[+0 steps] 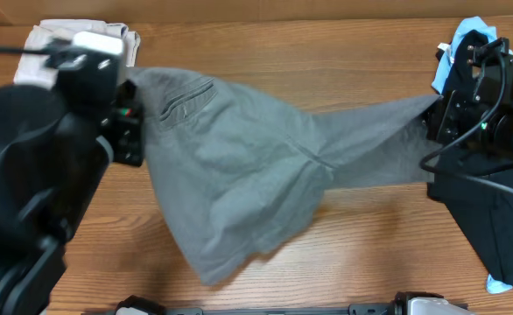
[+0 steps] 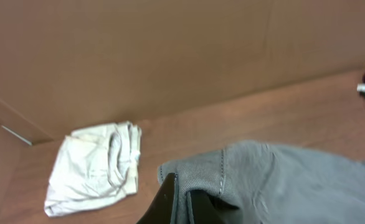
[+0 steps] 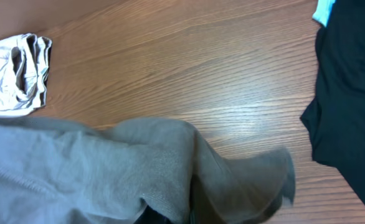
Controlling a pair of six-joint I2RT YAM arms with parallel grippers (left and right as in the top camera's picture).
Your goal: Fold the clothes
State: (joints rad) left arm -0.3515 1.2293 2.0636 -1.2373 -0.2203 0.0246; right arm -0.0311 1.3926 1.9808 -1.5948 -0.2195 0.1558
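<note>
Left gripper & right gripper each pinched a thin edge of grey shorts, taut btwn them. Extra pull risked a pinch slipping, cloth dropping crumpled.

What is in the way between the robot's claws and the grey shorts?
Nothing that shows. The left gripper and the right gripper each pinch an end of the grey shorts, stretched between them. The beige garment lies at the back left, the black garment at the right, both apart from the shorts.
</note>
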